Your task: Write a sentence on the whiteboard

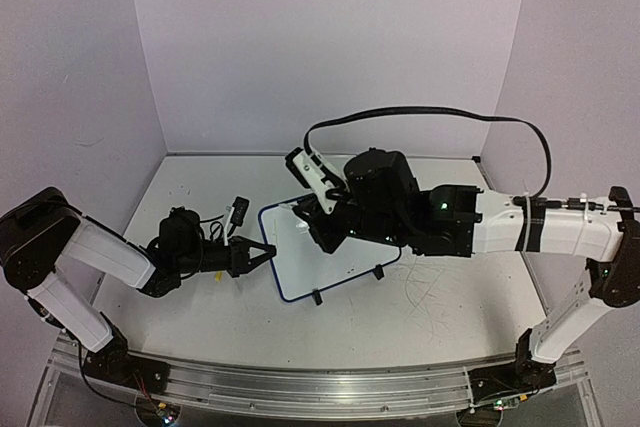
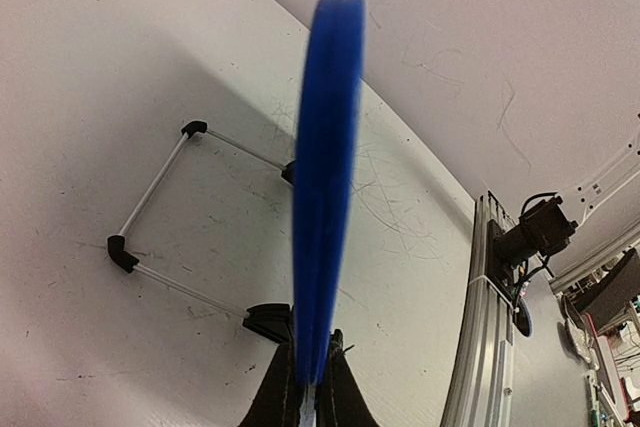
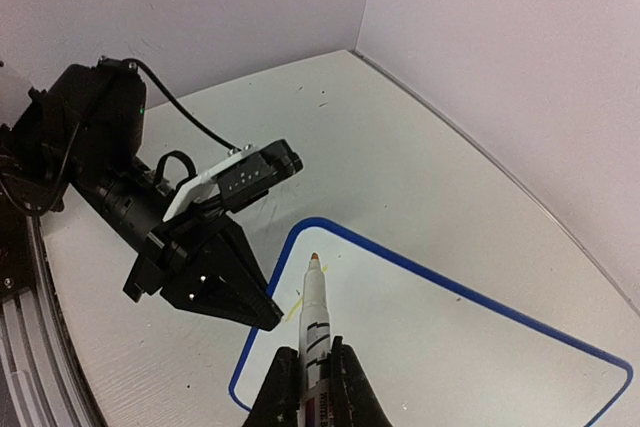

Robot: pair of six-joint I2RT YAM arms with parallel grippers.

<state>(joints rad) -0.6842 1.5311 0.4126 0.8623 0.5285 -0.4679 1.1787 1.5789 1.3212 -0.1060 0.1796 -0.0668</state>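
Pale, perhaps lilac walls (image 1: 330,37) on three sides of a scuffed white tabletop (image 1: 450,312)

White-and-black twin arms on a ribbed metal rail (image 1: 320,392)

The left arm (image 1: 110,255) and right arm (image 1: 570,232) are built alike: smooth white tube shells between rounded matte-black joint housings, each on a black base (image 1: 500,382). A black band (image 1: 537,228) wraps the right forearm, and a small green lamp (image 1: 441,205) glows on the black block beside it. A long black cable (image 1: 430,111) arches above that arm; a thinner one (image 3: 190,122) loops at the left wrist, next to a white plate (image 3: 205,187) carrying a black camera module. The left gripper (image 1: 268,250) and right gripper (image 3: 315,352) are black, with faceted wedge-shaped fingers tapering to points.
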